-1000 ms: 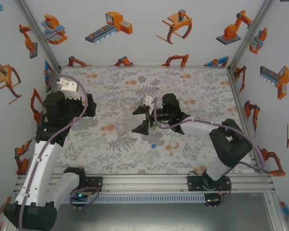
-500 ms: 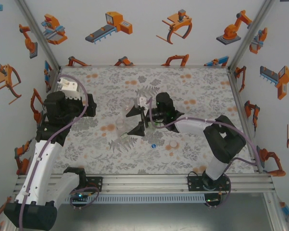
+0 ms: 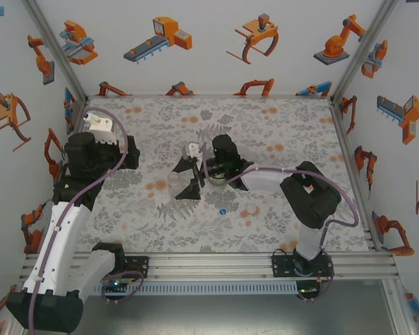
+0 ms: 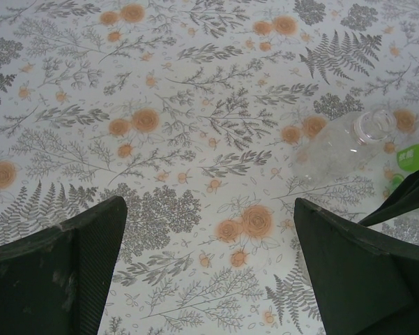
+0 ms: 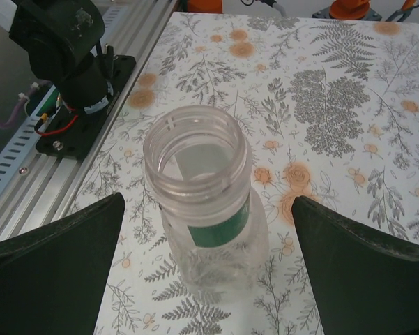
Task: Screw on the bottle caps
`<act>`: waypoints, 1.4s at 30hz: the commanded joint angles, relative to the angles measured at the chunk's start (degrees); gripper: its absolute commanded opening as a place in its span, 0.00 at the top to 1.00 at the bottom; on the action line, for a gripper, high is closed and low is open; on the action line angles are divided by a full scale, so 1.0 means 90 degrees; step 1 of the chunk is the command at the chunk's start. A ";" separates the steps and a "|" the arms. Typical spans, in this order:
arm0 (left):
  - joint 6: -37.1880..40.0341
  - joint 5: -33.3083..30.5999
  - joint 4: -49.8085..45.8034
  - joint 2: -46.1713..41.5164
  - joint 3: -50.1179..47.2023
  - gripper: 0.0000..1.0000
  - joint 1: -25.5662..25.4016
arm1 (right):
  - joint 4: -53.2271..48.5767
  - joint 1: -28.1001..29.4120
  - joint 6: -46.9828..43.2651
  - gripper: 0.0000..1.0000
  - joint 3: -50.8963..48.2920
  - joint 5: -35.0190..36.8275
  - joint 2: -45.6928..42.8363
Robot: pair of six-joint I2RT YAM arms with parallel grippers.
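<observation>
Here the clear bottle (image 5: 208,230) stands upright — open neck pointing up.

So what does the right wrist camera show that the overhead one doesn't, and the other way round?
Right wrist, close up: the clear bottle has an open threaded neck with no cap on it, and a green band wraps its body. Overhead: a blue cap and a white cap lie loose on the table, nearer the arm bases than the bottle, and the left arm waits off to the side. Both: that bottle stands between the open fingers of the right gripper, not touched, on the floral table.
</observation>
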 commanded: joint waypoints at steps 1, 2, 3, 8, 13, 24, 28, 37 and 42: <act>0.0014 0.0105 0.0003 -0.0025 -0.0030 0.03 0.0025 | 0.0251 0.0115 -0.0140 0.05 0.0289 -0.0221 0.0181; 0.0004 0.0105 0.0003 -0.0018 -0.0032 0.03 0.0025 | 0.0255 0.0132 -0.0127 0.05 0.0313 -0.0234 0.0220; 0.0004 0.0111 0.0001 -0.0017 -0.0026 0.03 0.0027 | 0.0256 0.0154 -0.0120 0.05 0.0324 -0.0240 0.0260; -0.0023 0.0136 -0.0001 0.0014 -0.0019 0.03 0.0035 | 0.0257 0.0213 -0.0104 0.06 0.0220 -0.0210 0.0332; -0.0045 0.0155 -0.0001 0.0026 -0.0021 0.03 0.0040 | 0.0256 0.0299 -0.0112 0.07 0.0025 -0.0091 0.0288; -0.0073 0.0116 -0.0045 0.0203 0.0022 0.03 0.0055 | 0.0309 0.0397 -0.0266 0.15 -0.0367 0.0216 0.0283; -0.0077 0.0123 -0.0060 0.0217 0.0022 0.03 0.0064 | 0.0335 0.0401 -0.0316 0.18 -0.0477 0.0281 0.0302; -0.0072 0.0019 -0.0084 0.0214 0.0022 0.03 0.0065 | 0.0696 0.0460 -0.0131 0.30 -0.0612 0.0419 0.0307; -0.0091 0.0048 -0.0084 0.0217 0.0030 0.03 0.0065 | 0.1230 0.0466 0.0180 0.37 -0.0798 0.0598 0.0259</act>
